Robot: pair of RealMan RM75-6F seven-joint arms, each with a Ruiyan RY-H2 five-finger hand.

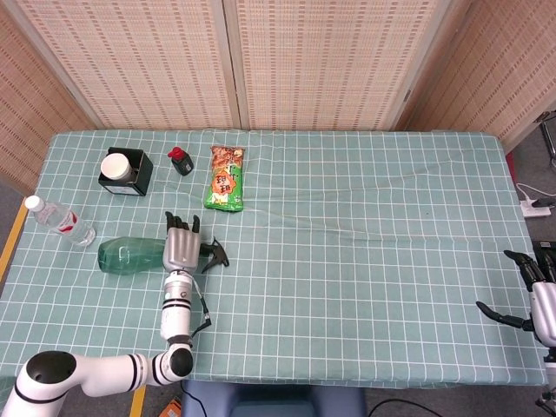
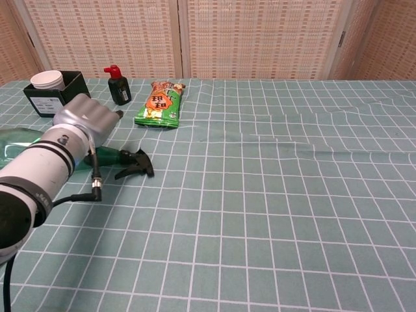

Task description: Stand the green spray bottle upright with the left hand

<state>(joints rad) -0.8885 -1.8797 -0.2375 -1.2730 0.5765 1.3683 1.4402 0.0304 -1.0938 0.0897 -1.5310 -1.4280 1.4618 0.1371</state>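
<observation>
I see the green spray bottle lying flat on the counter, long axis left-right, black trigger pointing right, with my left hand over its neck, fingers spread forward, seemingly not yet gripping it.

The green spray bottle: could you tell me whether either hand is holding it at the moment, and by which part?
Nothing is clearly held. The left hand lies over the neck end of the lying green spray bottle; a closed grip cannot be told. The right hand is open.
</observation>
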